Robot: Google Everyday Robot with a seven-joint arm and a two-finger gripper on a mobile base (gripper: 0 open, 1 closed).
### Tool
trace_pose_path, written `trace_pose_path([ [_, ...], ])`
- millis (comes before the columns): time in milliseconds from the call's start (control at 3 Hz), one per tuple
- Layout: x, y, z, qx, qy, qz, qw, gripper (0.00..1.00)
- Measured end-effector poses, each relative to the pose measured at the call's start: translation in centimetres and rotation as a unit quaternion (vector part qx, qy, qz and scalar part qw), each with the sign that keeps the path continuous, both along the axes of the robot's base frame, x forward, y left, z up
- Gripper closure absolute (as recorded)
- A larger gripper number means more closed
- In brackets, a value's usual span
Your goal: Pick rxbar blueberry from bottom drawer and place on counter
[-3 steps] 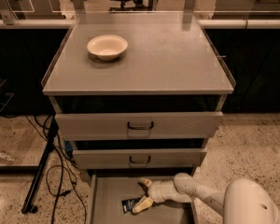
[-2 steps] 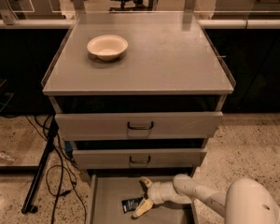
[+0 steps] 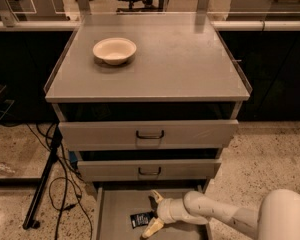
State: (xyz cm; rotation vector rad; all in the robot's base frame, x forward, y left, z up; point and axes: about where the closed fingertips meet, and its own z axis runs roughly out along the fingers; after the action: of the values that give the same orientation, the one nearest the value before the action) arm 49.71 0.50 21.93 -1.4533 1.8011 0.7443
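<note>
Tool [image 3: 152, 213] gapes wide beside rxbar blueberry [image 3: 141, 219] in bottom drawer [image 3: 118, 207].

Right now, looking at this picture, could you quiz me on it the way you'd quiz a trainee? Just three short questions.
1. True or false: the bowl sits on the counter.
2. Where is the end effector? A) above the counter B) inside the open bottom drawer C) holding the bowl
3. Fill in: the open end effector's fingers are next to a small dark ___.
Key: 1 true. 2 B. 3 snack bar.
</note>
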Motion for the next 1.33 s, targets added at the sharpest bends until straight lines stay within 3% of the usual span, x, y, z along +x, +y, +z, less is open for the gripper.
trace_pose_path([
  [333, 0.2, 0.01, -1.75, -0.025, -0.032, -0.016, 0.9991, 0.0],
  [667, 0.54, -0.09, -1.88, -0.028, -0.036, -0.022, 0.9987, 0.0],
  [1333, 0.21, 0.58, -2.24, -0.049, -0.051, -0.004, 0.9975, 0.0],
])
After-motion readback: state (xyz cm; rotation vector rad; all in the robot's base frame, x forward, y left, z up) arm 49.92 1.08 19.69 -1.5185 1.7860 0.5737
